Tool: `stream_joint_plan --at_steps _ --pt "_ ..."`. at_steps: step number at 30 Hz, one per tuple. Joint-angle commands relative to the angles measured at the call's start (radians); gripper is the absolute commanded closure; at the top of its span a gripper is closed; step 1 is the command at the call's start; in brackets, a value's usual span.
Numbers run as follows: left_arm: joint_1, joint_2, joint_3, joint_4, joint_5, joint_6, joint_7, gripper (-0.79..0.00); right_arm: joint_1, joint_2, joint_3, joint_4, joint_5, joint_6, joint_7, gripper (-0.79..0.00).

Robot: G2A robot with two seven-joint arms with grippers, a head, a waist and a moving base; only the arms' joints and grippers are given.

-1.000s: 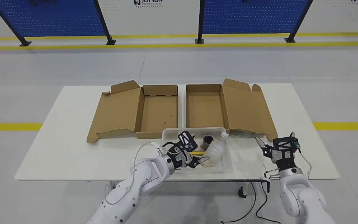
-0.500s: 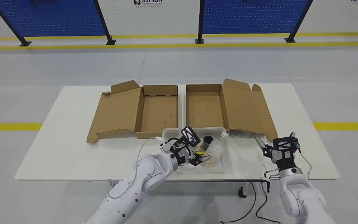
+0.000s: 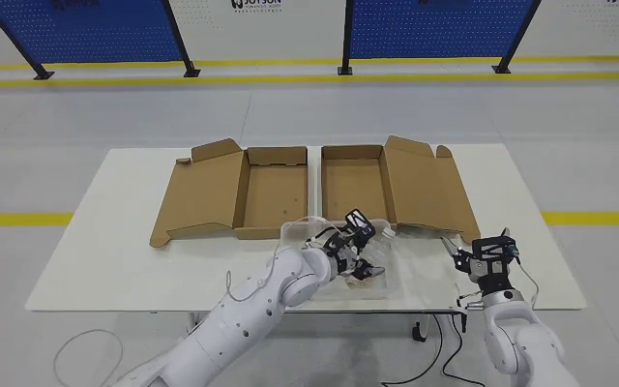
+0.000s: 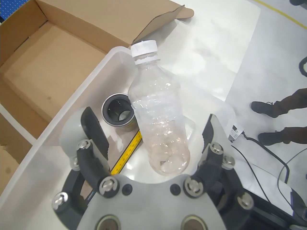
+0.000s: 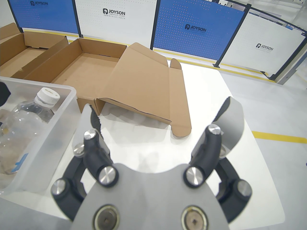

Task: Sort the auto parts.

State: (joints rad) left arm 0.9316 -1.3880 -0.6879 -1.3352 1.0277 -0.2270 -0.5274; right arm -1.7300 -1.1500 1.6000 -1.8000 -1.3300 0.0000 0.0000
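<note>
A clear plastic bin (image 3: 290,230) stands at the table's front edge. In it lie an empty clear bottle (image 4: 158,120) with a white cap, a dark metal sleeve (image 4: 117,113) and a yellow ruler (image 4: 127,153). My left gripper (image 3: 361,253) hangs open above the bin, its fingers on either side of the bottle's base without touching it. In the right wrist view the bottle (image 5: 24,118) leans against the bin's wall (image 5: 60,88). My right gripper (image 5: 158,108) is open and holds nothing, high over the table to the right of the bin.
Two open cardboard boxes lie behind the bin, the left box (image 3: 276,198) and the right box (image 3: 353,189), each with its lid flap spread outward. The right box's flap (image 5: 144,89) lies just beyond my right gripper. Bare white table (image 3: 126,252) stretches to the left.
My left gripper has moved to the right across the bin, from its left part to over the bottle. The right arm has kept still.
</note>
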Motion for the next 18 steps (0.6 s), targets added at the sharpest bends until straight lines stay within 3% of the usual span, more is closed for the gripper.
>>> stream_joint_plan --at_steps 1,2,8,18 --pt "-0.011 -0.009 0.011 0.025 -0.011 -0.002 0.003 -0.711 0.0 0.0 0.0 0.0 0.0 0.0 0.0 -0.785" --pt "-0.017 -0.014 0.017 0.042 -0.018 -0.001 0.003 -0.668 0.0 0.0 0.0 0.0 0.0 0.0 0.0 -0.785" --pt "-0.036 -0.035 0.036 0.091 -0.045 -0.01 0.016 -0.6 0.0 0.0 0.0 0.0 0.0 0.0 0.0 -0.785" --pt "-0.052 -0.063 0.063 0.135 -0.055 -0.012 0.025 -0.61 0.0 0.0 0.0 0.0 0.0 0.0 0.0 -0.785"
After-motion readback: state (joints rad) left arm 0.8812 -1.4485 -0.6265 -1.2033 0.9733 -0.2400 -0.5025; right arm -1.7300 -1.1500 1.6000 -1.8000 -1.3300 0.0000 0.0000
